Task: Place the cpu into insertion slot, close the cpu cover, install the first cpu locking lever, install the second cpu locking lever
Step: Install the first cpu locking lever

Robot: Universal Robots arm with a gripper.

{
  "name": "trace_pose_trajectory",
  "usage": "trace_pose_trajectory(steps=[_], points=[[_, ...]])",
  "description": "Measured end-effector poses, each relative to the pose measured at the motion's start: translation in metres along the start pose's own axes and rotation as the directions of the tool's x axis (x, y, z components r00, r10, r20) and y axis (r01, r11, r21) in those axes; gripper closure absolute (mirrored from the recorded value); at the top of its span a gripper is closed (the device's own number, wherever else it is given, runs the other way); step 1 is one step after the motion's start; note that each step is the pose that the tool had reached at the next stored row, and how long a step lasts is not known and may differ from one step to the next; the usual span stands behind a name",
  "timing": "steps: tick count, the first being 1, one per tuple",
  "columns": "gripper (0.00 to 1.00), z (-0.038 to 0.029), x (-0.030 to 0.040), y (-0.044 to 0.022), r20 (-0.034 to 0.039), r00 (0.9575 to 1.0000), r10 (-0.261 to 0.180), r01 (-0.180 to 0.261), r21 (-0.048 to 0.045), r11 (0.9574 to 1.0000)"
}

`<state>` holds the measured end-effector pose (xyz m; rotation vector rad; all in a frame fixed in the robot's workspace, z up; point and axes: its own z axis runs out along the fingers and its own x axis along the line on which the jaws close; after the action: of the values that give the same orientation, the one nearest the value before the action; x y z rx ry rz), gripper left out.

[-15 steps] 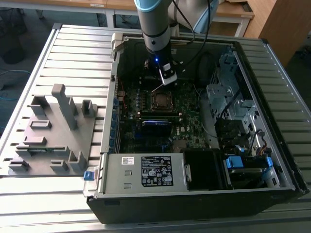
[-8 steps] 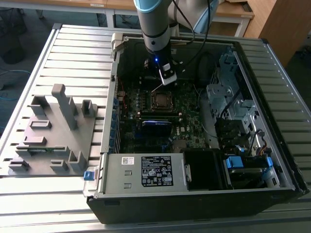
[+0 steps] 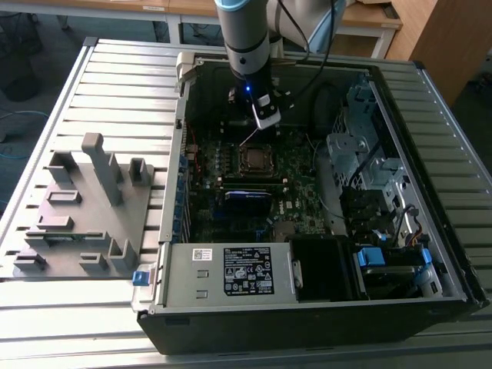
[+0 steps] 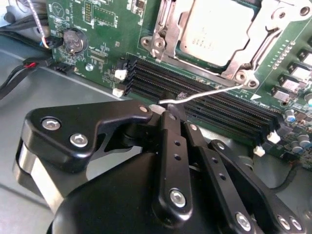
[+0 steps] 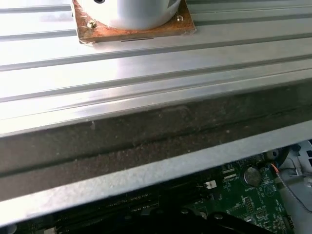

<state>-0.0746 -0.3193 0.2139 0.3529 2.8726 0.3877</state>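
Observation:
The cpu [image 4: 219, 29] lies flat in the insertion slot [image 3: 254, 159] on the green board, its silver top showing. The cpu cover [image 4: 165, 27] lies down around it as a silvery frame. A thin wire locking lever [image 4: 204, 94] runs from the socket's corner, raised off the board, to my gripper [image 4: 168, 111]. The black fingers [image 4: 168, 141] are shut on the lever's free end. In the exterior view my gripper [image 3: 267, 121] hangs inside the open computer case, just behind the socket, with the lever [image 3: 250, 137] slanting down from it.
Long black memory slots [image 4: 195, 92] run beside the socket, and a coin battery [image 4: 73, 41] sits nearby. The power supply [image 3: 231, 273] and drive cage [image 3: 361, 154] crowd the case. A grey fixture [image 3: 84, 207] stands on the slatted table [image 5: 146, 73].

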Motion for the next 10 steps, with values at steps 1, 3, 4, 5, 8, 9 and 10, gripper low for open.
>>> trace_pose_trajectory(steps=[1, 3, 4, 5, 8, 9, 10], points=[[0.90, -0.0008, -0.0002, 0.0002, -0.0001, 1.0000, 0.000, 0.000, -0.0004, 1.0000], [0.90, -0.0009, -0.0002, 0.0003, -0.0003, 1.0000, 0.000, 0.000, -0.0016, 1.0000], [0.90, -0.0009, -0.0002, 0.0003, -0.0003, 1.0000, 0.000, 0.000, -0.0019, 1.0000], [0.90, -0.0009, -0.0002, 0.0003, -0.0003, 1.0000, 0.000, 0.000, -0.0020, 1.0000], [0.90, -0.0010, -0.0002, 0.0003, -0.0050, 1.0000, 0.006, -0.006, -0.0225, 0.9997], [0.90, -0.0010, -0.0002, 0.0003, -0.0064, 1.0000, 0.007, -0.008, -0.0289, 0.9996], [0.90, -0.0015, -0.0003, 0.0004, -0.0071, 0.9999, 0.008, -0.008, -0.0317, 0.9995]])
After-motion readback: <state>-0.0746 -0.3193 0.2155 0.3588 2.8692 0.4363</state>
